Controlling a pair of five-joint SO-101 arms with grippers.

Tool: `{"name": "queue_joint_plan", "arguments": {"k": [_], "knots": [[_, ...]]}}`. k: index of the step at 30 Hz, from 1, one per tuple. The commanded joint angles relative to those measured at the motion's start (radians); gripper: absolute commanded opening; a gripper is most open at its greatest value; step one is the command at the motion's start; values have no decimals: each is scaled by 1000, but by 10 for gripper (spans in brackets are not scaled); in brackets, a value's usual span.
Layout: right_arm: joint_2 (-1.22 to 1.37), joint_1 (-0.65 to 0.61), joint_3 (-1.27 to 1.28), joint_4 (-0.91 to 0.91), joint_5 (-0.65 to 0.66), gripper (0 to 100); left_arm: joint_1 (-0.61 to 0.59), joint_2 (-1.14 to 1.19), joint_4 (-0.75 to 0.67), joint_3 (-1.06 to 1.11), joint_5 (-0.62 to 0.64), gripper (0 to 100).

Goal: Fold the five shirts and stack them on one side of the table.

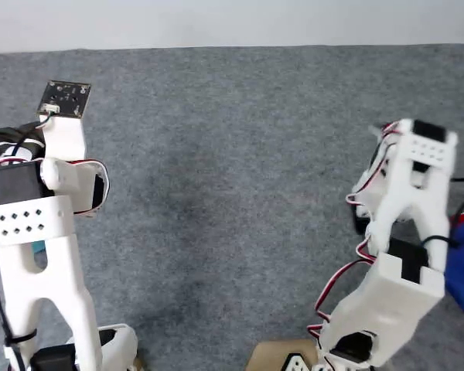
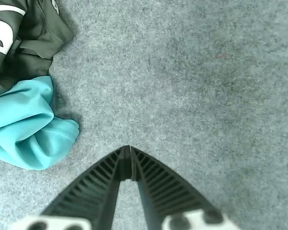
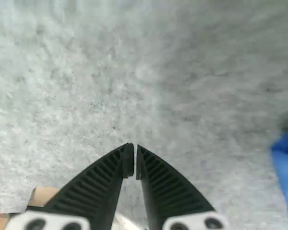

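The left end effector (image 2: 130, 160) hangs over the grey surface (image 2: 206, 86), its fingers pressed together and holding nothing. Near it, toward the left edge, a teal shirt (image 2: 24, 129) lies crumpled and touches a dark shirt (image 2: 33, 43) with white print. The right end effector (image 3: 135, 160) is also closed and empty. A blue shirt (image 3: 287, 177) lies near it, toward the right edge.
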Motion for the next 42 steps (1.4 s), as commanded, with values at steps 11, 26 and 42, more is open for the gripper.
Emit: {"name": "queue_joint_plan", "arguments": {"k": [11,26,42], "knots": [[-67,-2,410,-375,183,10,0,-121,15,-10,-3,2],[-74,288,482,-458,545,9,-2,-196,17,-5,-6,2],[-516,8,482,-242,430,57,-3,-192,9,-8,-5,86]]}}
